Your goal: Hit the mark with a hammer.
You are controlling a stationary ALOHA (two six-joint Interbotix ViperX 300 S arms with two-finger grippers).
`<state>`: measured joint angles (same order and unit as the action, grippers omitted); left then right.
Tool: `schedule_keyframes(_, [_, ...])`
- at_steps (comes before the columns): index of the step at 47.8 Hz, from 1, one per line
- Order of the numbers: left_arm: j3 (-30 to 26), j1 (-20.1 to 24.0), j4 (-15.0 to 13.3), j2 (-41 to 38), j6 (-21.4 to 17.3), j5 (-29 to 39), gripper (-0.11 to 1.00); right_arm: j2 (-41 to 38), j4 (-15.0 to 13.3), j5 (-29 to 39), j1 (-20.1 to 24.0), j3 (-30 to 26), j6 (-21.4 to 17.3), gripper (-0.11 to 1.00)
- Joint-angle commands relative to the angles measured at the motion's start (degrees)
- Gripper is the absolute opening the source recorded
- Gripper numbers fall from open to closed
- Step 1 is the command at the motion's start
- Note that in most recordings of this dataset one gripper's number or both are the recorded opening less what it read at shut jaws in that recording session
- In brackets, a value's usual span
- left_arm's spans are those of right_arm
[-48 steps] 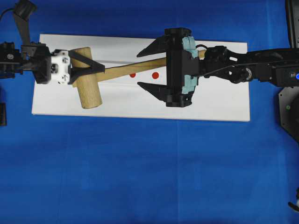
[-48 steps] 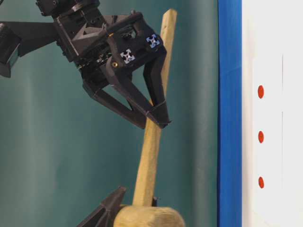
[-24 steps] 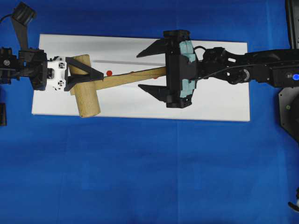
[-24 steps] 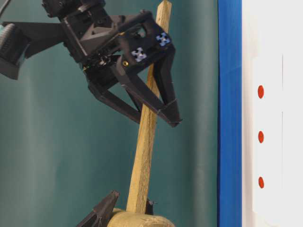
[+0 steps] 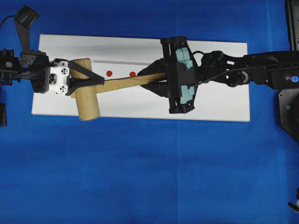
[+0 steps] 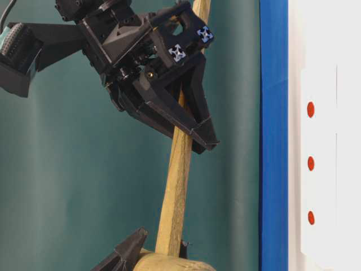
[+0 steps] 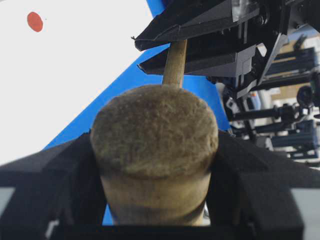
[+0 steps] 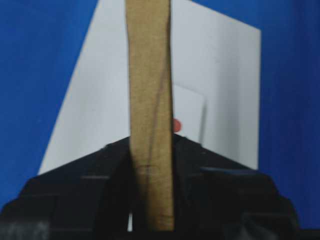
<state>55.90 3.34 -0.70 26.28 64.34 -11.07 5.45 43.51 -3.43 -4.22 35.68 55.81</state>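
Since a second ago the right claw (image 5: 156, 83) has shut on the wooden mallet's (image 5: 86, 95) handle above the white board (image 5: 219, 100). At the left, the left claw (image 5: 91, 77) clamps the mallet's head, held near two red marks (image 5: 109, 73).

over marks: hammer (image 5: 119, 84) handle crosses | ends: both claws on hammer | white board (image 5: 219, 105) front strip: bare
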Motion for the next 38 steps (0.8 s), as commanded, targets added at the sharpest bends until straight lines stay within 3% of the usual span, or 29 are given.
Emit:
schedule_keyframes(1, [-1.05,0.44,0.18,1.05,-0.7,-0.09,0.44,0.7,0.09,0.35,-0.26,-1.41,-0.35,0.08])
schedule_keyframes(19, [-1.67,0.79,0.18,1.67,-0.79,5.71,0.45,0.62,0.09,1.49,-0.26,-1.58,-0.35,0.08])
schedule_keyframes(28, [-1.32,0.97,0.18,2.46,-1.14,5.89,0.89,0.7,0.18,1.49,-0.26,-1.58,-0.62,0.08])
schedule_keyframes(38, [-0.53,1.05,0.18,3.87,-0.7,6.24,0.85,1.14,0.62,1.49,-0.35,-1.14,-1.32,0.08])
